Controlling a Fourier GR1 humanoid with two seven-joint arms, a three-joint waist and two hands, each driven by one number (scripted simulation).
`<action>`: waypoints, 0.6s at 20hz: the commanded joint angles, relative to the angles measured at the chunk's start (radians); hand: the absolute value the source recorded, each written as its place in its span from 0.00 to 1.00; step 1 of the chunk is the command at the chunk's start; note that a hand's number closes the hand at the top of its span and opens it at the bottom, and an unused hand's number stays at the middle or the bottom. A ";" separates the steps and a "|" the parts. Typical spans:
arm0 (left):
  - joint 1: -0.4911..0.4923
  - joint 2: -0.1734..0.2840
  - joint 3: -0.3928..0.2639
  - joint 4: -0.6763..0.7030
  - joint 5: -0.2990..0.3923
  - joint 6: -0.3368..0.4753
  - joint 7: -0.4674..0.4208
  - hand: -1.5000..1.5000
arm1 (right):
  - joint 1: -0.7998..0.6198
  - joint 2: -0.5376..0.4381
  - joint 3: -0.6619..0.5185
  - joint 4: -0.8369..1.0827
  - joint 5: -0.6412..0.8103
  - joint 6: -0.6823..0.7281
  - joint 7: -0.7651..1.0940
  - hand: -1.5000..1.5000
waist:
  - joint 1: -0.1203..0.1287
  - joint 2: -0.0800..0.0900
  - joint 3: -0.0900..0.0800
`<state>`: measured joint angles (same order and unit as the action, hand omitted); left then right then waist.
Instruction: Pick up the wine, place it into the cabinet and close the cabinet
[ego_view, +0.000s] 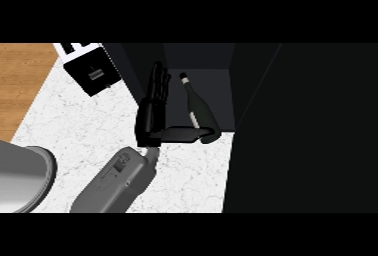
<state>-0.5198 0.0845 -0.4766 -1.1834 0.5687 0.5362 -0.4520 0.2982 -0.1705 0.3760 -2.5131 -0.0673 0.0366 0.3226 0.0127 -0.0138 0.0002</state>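
Wine bottle (196, 107): dark, lying inside the cabinet (199, 60) opening, at about 12 o'clock from the view's middle.
Bottle axis: long axis runs roughly 11 o'clock to 5 o'clock; the pale-capped neck points toward 11 o'clock, deeper into the cabinet, and the wide base lies toward 5 o'clock, near the cabinet's front edge.
Label: a pale strip shows on the bottle's lower body; no writing can be read.
Left hand (151, 117): comes up from a grey forearm at 7 o'clock; the fingers (156, 82) stretch straight toward 12 o'clock, along the bottle's 9 o'clock side; the thumb (186, 133) juts toward 3 o'clock across the bottle's base.
Hold: the bottle sits in the open crook between fingers and thumb; the fingers are not curled round it, and whether they touch it cannot be told.
Right hand: not seen.
Cabinet door (303, 125): a black panel fills the 3 o'clock side, standing open.
Surface (81, 125): white marble, with a wooden strip at 10 o'clock.
Other things: a black and white box (90, 70) at 10 o'clock; a grey rounded rim (29, 175) at 8 o'clock.
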 joint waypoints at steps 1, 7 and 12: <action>0.157 0.004 -0.079 -0.193 -0.043 0.059 0.013 0.00 | -0.018 -0.018 -0.002 -0.203 -0.026 -0.022 0.134 0.00 | 0.002 0.004 -0.001; 0.333 0.045 -0.167 -0.414 -0.097 0.093 0.027 0.00 | 0.005 -0.055 -0.045 -0.225 -0.059 -0.004 0.130 0.00 | -0.008 0.007 0.000; 0.435 0.118 -0.163 -0.497 -0.109 0.072 0.008 0.00 | -0.013 -0.142 0.028 -0.187 -0.058 0.092 0.173 1.00 | -0.011 0.008 0.000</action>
<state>-0.1553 0.1651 -0.6285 -1.6105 0.4776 0.6043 -0.4399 0.2480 -0.2235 0.4001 -2.5139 -0.0629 0.0607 0.3887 0.0041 -0.0070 0.0000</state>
